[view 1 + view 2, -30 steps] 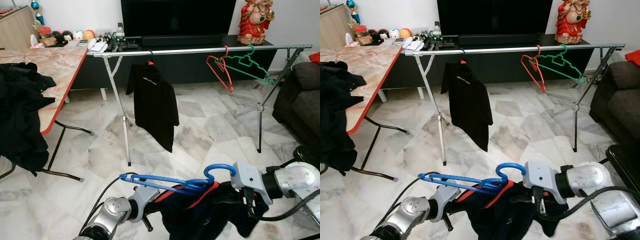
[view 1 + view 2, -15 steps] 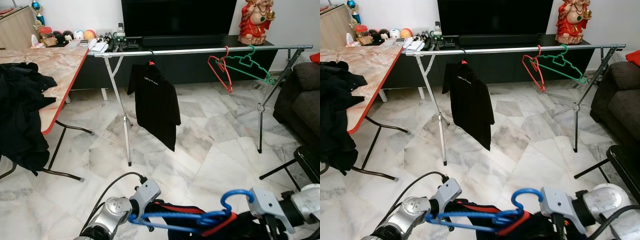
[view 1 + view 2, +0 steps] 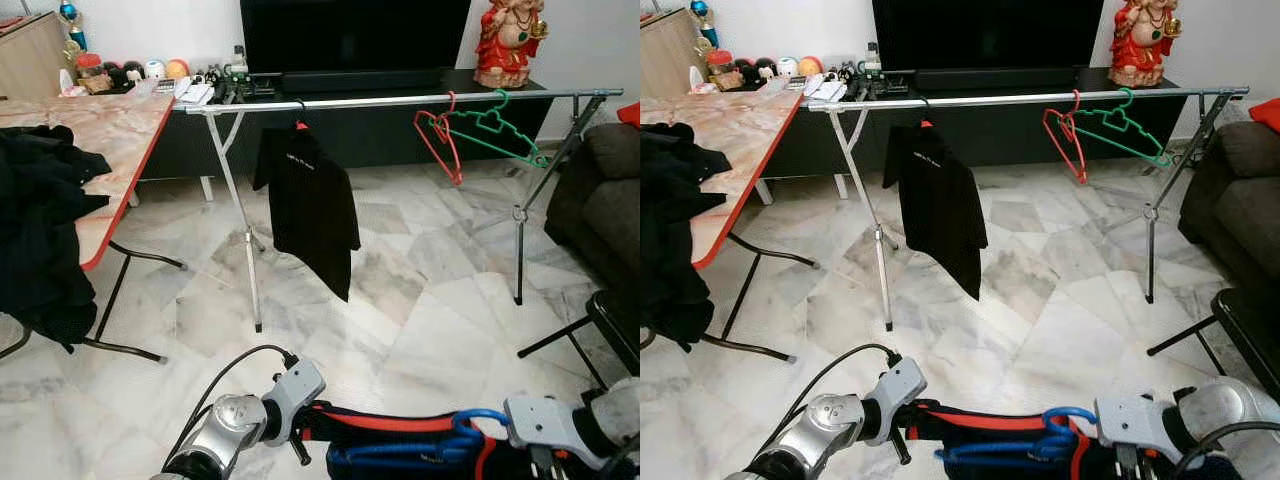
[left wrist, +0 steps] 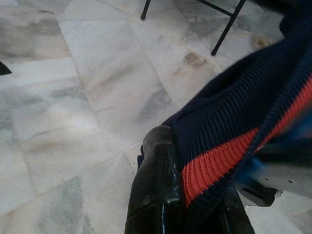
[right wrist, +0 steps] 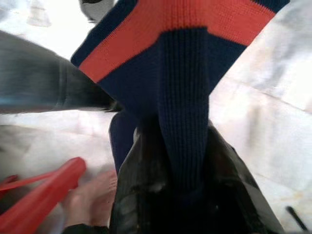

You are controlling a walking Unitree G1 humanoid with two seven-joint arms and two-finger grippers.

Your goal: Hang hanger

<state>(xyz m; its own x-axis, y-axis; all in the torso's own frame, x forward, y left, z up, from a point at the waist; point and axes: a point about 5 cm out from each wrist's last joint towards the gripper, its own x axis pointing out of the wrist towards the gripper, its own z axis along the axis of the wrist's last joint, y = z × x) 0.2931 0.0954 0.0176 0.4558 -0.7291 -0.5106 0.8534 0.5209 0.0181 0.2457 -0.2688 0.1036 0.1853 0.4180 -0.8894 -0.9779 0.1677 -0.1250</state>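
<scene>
Hanger (image 3: pixel 420 455), blue plastic, lies low at 6 o'clock in the head views, carrying a navy garment (image 3: pixel 990 440) with a red band. It is slung between the two arms. Compared with a second ago it has dropped: then it was held up level with its hook about level with the right gripper, and now its hook sits just beside the right wrist, near the lower edge. The drying rack (image 3: pixel 400 100) stays at 12 o'clock, well apart from the load. Judged from this, the hanger has been lowered rather than carried toward the rail, so the hanging step is not yet begun; the load probably has to be raised again and brought forward to the bare stretch of rail.

Left gripper (image 4: pixel 165 195): the left wrist view shows one black finger pressed against the ribbed navy knit with its red stripe, which drapes over it; whether the fingers are closed on the cloth cannot be told. Right gripper (image 5: pixel 180 195): the right wrist view shows the ribbed strip running down between the two black fingers, which are closed on it.

Already on the rail hang a black shirt (image 3: pixel 310 205) at 11 o'clock, and a red hanger (image 3: pixel 440 145) beside a green hanger (image 3: pixel 495 130) at 1 o'clock. The head views give this layout and the distance to the rail; the wrist views give the cloth contact and marble floor (image 4: pixel 73 97). The right wrist view also shows a red bar (image 5: pixel 44 195), blurred and not identifiable.
</scene>
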